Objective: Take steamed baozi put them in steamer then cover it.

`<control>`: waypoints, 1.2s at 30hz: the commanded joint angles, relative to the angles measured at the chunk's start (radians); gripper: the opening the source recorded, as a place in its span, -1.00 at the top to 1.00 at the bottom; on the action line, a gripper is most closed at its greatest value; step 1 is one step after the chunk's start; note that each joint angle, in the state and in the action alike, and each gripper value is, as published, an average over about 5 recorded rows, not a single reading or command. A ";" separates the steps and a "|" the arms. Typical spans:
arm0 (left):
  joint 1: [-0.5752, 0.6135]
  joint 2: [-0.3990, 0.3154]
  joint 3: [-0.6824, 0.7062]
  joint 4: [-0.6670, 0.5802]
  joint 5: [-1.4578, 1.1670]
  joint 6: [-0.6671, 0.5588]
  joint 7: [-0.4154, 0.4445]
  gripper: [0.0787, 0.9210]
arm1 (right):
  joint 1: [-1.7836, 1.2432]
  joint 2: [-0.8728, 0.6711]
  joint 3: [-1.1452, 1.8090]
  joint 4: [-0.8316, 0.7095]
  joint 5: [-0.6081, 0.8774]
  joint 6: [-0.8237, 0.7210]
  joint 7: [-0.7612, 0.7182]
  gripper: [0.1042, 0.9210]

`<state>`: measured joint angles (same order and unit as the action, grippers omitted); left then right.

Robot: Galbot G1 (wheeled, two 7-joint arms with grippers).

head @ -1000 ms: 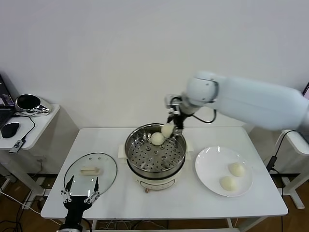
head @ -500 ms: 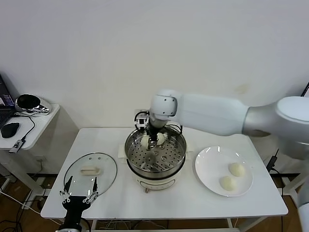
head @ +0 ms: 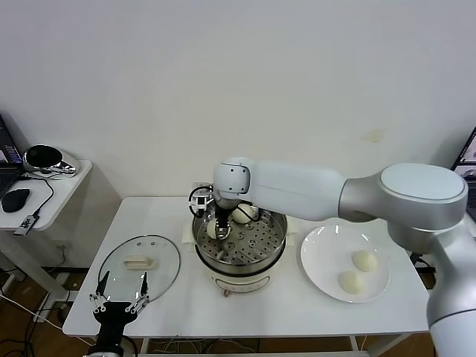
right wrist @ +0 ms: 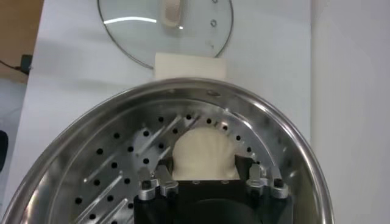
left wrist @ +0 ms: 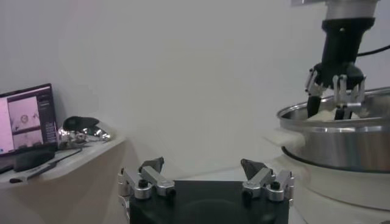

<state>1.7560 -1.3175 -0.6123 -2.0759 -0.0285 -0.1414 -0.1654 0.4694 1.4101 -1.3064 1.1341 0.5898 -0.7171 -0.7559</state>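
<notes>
Since the earlier frame, the right gripper (head: pixel 218 225) has swung across the steamer (head: pixel 239 242) to its left side and lowered a baozi (head: pixel 213 230) onto the perforated tray, beside another bun (head: pixel 242 213). Two buns (head: pixel 358 271) lie on the plate (head: pixel 320 256); the cover (head: pixel 139 266) rests on the bench (head: pixel 297 312). The left gripper (left wrist: pixel 206 181) hangs wide open by the bench edge. From the right wrist, the fingers (right wrist: pixel 159 186) flank the bun (right wrist: pixel 203 157) closely, releasing it.

lab or office, bare white wall, side desk (head: pixel 44 195), laptop (left wrist: pixel 27 125)
</notes>
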 commanded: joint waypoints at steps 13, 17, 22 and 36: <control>-0.006 0.014 0.008 -0.002 0.002 0.001 0.001 -0.77 | 0.278 -0.407 -0.027 0.335 -0.072 0.090 -0.303 -0.76; -0.007 0.016 0.018 -0.005 0.009 0.003 0.002 -0.77 | 0.321 -0.608 -0.059 0.452 -0.193 0.192 -0.405 -0.76; -0.003 0.016 0.037 -0.008 0.029 0.004 0.002 -0.77 | 0.305 -0.828 -0.061 0.522 -0.343 0.327 -0.477 -0.76; 0.010 -0.005 0.055 -0.021 0.067 0.009 0.000 -0.77 | -0.123 -1.062 0.099 0.535 -0.648 0.438 -0.385 -0.76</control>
<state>1.7643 -1.3201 -0.5641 -2.0961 0.0281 -0.1330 -0.1648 0.5385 0.5088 -1.2946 1.6268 0.1010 -0.3472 -1.1339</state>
